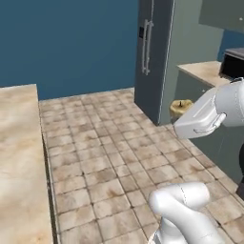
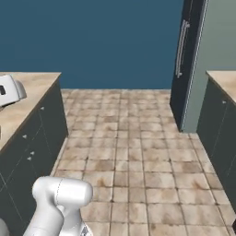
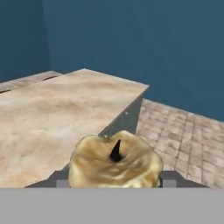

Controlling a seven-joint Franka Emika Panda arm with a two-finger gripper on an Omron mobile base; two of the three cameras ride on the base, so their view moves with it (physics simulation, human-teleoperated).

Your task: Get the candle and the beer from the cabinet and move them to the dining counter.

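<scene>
My gripper is shut on the candle, a lumpy tan-yellow stub with a black wick, low in the middle of the hand view. In the left base view the candle shows at the tip of the white hand, held in the air above the tiled floor at the right. The dining counter, with a beige veined marble top, lies ahead and to the left of the candle, and runs along the left edge in the left base view. The grey-green cabinet hangs at the top right. The beer is out of view.
A tall dark grey refrigerator stands at the back right against the blue wall. Beside it is a short marble worktop on dark cabinets with a black appliance. Brown tiled floor lies open between the counters.
</scene>
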